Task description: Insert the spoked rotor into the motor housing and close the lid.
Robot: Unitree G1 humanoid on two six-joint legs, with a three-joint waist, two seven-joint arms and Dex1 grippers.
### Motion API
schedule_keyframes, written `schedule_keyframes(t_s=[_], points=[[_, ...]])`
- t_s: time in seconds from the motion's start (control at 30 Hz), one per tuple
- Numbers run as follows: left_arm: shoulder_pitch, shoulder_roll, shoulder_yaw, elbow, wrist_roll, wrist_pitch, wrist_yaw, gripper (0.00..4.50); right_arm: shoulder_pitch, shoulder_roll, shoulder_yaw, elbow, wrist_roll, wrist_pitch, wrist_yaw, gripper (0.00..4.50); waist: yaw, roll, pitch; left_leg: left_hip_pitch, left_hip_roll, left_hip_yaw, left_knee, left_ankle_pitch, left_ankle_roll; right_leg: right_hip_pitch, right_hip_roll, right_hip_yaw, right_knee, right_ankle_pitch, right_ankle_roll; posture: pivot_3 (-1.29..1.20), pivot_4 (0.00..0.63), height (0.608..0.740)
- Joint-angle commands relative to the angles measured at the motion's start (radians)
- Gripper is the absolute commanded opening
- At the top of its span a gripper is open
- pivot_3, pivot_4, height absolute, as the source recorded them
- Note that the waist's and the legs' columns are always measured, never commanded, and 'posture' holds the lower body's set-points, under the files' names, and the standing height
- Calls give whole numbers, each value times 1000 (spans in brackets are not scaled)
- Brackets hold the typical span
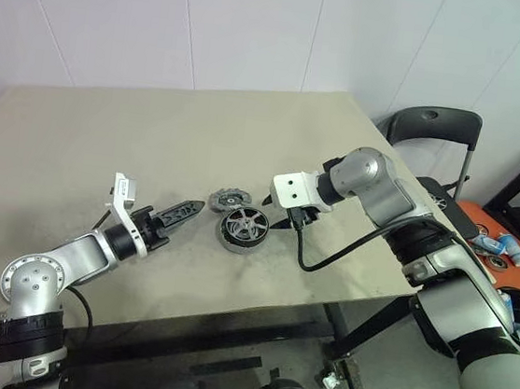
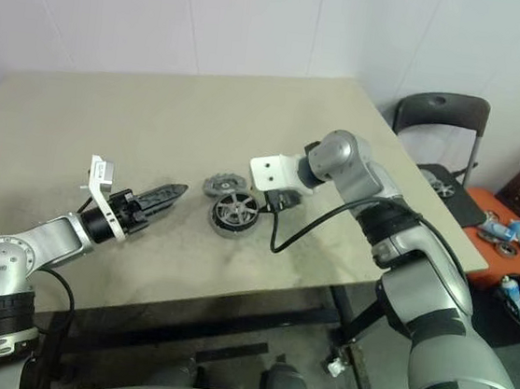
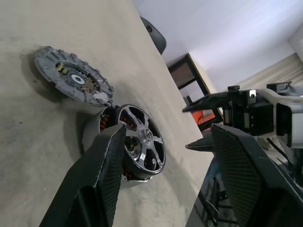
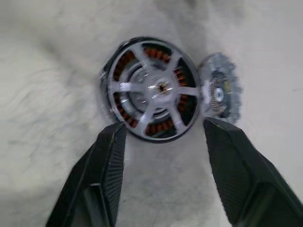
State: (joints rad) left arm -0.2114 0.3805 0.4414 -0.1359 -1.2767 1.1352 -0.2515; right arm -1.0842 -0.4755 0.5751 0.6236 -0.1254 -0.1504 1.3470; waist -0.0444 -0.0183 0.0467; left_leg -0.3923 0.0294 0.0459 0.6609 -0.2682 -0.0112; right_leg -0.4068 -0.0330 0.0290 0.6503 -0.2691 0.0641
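The spoked rotor (image 4: 149, 90), a small wheel with a black outer rim and shiny silver spokes, is already sitting in the motor housing (image 3: 105, 126), the round dark body whose copper-coloured windings are showing between the spokes in the right wrist view; the pair is resting on the beige table (image 1: 108, 130) toward its near edge. What is still lying loose is the lid (image 1: 231, 197), a flat grey-silver disc with a notched edge and a central hole, lying flat on the table and touching the housing on the side away from the robot and slightly toward its left. The right gripper (image 4: 163, 137) is hanging just above and beside the rotor, pointing steeply down, its two black fingers spread with nothing between them. The left gripper (image 1: 183, 212) is reaching in low and level from the robot's left, its fingers also parted and holding nothing, its tips near the lid but apart from it. Judging by this, the coming move turns on the rotor in its housing: it is a round thing with no long axis, and the right gripper is only a short shift from it.
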Motion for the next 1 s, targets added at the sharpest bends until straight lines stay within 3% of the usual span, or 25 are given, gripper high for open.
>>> schedule_keyframes(t_s=[0.03,0.53,1.0], points=[[4,-7,15,-54,-37,-33,18,3037,-59,25,-13,45,-21,-77,37,2565,0,0,0,0,0,0,0,0,0,0,0,0,0,0,0,0,0,740],[93,-27,-6,-141,-77,-95,86,3037,-181,186,-15,393,-157,-289,-18,2565,0,0,0,0,-3,0,-7,0,-6,-3,-5,-1,0,0,-1,0,0,740],[116,-26,-35,-146,-87,-139,109,3037,-165,235,-18,478,-216,-341,-47,2565,-1,1,0,1,-5,0,-12,2,-7,-3,-8,-4,1,1,0,0,0,740]])
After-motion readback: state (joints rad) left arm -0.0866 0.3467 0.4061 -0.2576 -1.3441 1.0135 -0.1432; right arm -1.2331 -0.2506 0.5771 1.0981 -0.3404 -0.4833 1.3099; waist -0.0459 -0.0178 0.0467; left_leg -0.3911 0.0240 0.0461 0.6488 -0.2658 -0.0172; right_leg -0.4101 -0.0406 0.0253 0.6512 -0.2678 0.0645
